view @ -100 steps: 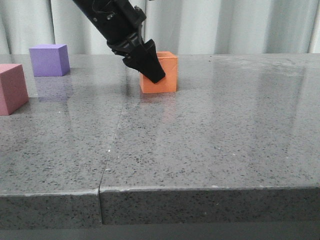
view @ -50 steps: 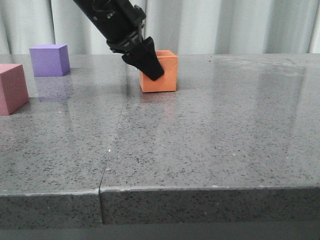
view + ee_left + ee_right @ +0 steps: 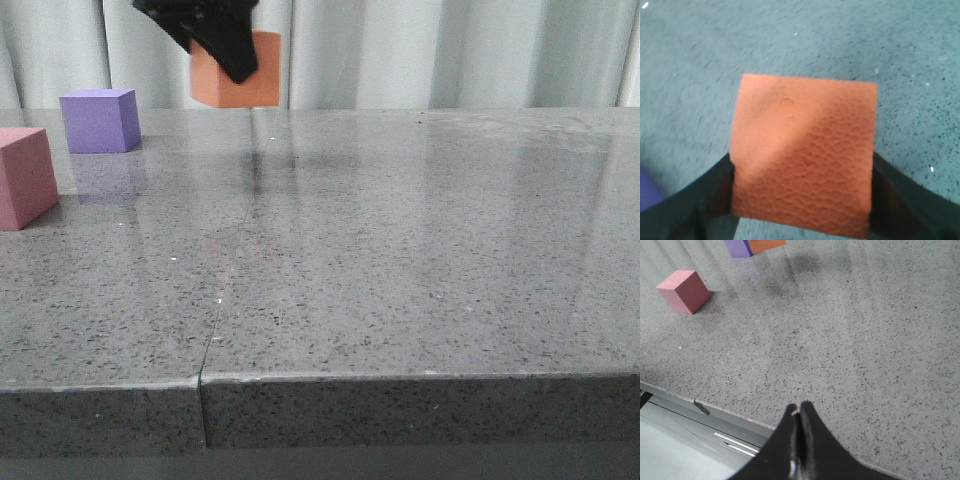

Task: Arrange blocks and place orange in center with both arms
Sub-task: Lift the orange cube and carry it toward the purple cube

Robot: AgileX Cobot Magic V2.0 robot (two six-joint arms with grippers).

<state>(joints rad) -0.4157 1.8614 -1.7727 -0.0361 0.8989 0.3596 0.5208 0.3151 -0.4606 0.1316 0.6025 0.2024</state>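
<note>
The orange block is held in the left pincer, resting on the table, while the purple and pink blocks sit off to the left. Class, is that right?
Not quite. The orange block is held in the left pincer but lifted clear of the table, as the front view shows. The purple block and pink block do sit at the left.

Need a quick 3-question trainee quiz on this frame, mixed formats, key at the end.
1. True or false: the orange cube rests on the table.
2. Which gripper holds the orange cube? A) left gripper B) right gripper C) neither
3. Fill in: in the front view, the cube nearest the camera on the left is the ____ one.

Key
1. False: it hangs above the table in the gripper.
2. A; the right gripper is shut on nothing.
3. Pink: the pink cube sits nearer than the purple cube.
</note>
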